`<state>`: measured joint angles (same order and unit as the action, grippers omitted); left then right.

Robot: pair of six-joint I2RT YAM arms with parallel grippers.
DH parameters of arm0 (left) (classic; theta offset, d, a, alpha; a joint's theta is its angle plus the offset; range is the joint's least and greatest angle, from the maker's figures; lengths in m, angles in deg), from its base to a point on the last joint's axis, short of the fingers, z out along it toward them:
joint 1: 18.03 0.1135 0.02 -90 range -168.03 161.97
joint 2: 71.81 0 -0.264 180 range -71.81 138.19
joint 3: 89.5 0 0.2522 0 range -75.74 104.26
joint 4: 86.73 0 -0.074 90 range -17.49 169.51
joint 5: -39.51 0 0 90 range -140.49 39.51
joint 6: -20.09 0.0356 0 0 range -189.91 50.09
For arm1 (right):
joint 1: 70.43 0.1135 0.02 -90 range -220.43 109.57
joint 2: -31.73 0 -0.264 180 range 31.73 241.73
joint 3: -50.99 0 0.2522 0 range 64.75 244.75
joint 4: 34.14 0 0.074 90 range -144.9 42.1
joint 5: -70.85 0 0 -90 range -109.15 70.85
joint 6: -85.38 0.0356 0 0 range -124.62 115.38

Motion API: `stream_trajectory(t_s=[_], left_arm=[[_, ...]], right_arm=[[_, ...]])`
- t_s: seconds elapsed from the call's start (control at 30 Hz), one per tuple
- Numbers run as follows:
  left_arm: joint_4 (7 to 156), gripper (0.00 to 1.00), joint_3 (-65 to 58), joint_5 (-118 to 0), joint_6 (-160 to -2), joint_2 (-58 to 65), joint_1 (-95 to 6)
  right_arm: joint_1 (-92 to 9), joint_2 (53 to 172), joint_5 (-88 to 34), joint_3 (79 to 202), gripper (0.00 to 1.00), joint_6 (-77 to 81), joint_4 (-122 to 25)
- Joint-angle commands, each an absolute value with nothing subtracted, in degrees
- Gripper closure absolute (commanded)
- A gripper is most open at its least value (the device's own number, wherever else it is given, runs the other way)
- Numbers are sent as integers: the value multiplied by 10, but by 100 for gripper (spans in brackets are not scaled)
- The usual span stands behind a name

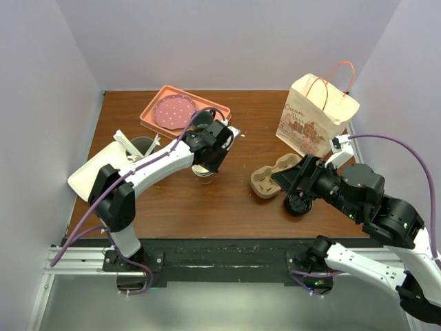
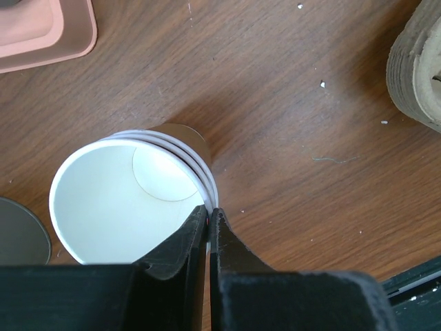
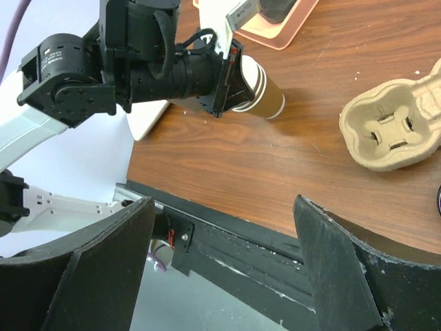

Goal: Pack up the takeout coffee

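Observation:
My left gripper (image 2: 209,210) is shut on the rim of a stack of lidless tan-brown paper cups (image 2: 131,200) with white insides. The stack stands on the wooden table at mid-left (image 1: 203,172) and also shows in the right wrist view (image 3: 260,93). One finger is inside the rim and one outside. My right gripper (image 3: 224,203) is open and empty, hovering over the table's front edge, right of the cups (image 1: 286,181). A round black lid-like thing (image 1: 298,205) lies under the right arm. I cannot tell if a cup is beneath it.
A brown pulp cup carrier (image 1: 274,177) lies right of centre. A cream paper bag (image 1: 315,114) with orange handles stands at the back right. A pink tray (image 1: 155,117) holding a dotted plate sits at the back. A white square plate (image 1: 93,176) and a dark mug (image 1: 142,146) are at left.

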<state>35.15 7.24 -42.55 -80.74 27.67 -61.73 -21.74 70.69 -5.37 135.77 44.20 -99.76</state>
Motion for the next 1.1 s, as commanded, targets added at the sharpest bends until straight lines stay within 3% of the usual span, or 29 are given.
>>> stream_trajectory(t_s=[0.0,0.13,0.2,0.27,0.3,0.33,0.7,1.07], left_arm=[[337,100,101,-422,-791,284,-618],[321,99,123,-412,-791,289,-618],[312,87,130,-407,-791,289,-618],[310,85,132,-404,-789,287,-618],[310,98,132,-404,-788,288,-618],[309,100,133,-408,-785,288,-618],[275,100,190,-392,-787,301,-618],[223,100,212,-289,-797,330,-619]], right_arm=[[-219,710,-44,1375,15,442,-988],[-219,709,-46,1373,15,442,-980],[-219,710,-46,1374,15,442,-979],[-219,708,-46,1374,15,445,-982],[-219,708,-45,1373,15,447,-983],[-220,707,-45,1371,15,448,-983],[-219,697,-40,1366,15,454,-983],[-219,697,-39,1365,15,456,-981]])
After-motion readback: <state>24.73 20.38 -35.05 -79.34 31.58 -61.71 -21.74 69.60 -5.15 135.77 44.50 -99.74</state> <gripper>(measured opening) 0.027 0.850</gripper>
